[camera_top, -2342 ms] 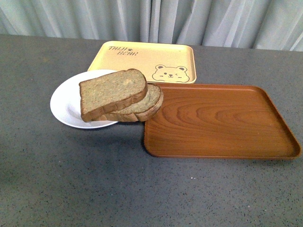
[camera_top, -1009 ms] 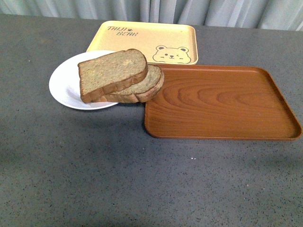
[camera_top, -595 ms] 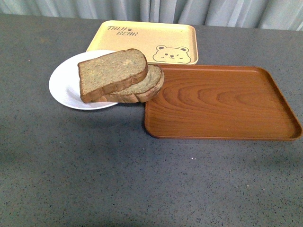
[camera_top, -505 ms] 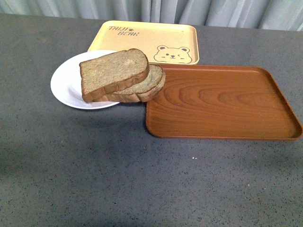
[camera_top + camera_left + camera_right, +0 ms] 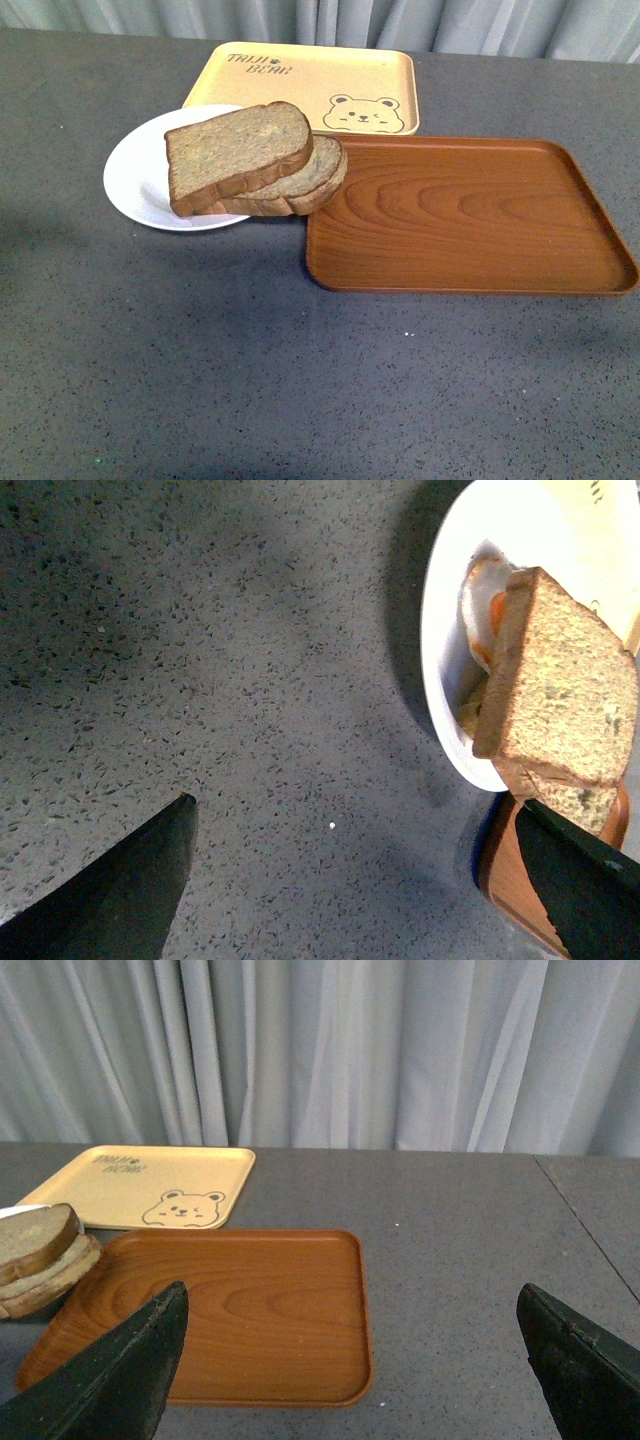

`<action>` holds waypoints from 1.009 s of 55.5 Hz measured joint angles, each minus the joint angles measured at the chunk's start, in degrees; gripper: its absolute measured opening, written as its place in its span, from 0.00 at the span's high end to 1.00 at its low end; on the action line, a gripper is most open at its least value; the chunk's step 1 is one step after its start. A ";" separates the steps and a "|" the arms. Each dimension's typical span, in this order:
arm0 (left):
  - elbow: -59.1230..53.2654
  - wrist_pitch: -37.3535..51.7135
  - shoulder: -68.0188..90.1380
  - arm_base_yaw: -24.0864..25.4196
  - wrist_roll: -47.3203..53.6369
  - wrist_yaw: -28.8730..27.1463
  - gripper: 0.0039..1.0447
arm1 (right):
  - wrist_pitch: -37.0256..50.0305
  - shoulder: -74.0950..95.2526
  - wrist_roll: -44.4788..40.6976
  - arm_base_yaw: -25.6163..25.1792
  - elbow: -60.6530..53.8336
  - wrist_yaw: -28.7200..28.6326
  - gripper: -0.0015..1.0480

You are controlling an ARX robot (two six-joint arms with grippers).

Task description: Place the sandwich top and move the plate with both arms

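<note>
A big brown wooden tray lies flat on the grey speckled table. Just left of the tray sits the round white plate. The thick, nearly square brown bread slice, the sandwich top, rests on that plate, tipped a little. It lies on top of a second brown slice with a rounded end. That rounded end pokes over the tray's far left corner. A bit of white and orange filling peeks out under the bread.

Behind the tray's far left corner lies a yellow tray with a bear face.

The left gripper hangs above the table left of the tray, its black fingers spread wide, holding nothing. The right gripper looks down over the tray, fingers wide too, with nothing in them.
</note>
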 joint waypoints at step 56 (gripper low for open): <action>10.58 14.67 22.18 -7.61 -15.41 0.13 0.08 | 0.00 0.00 0.00 0.00 0.00 0.00 0.09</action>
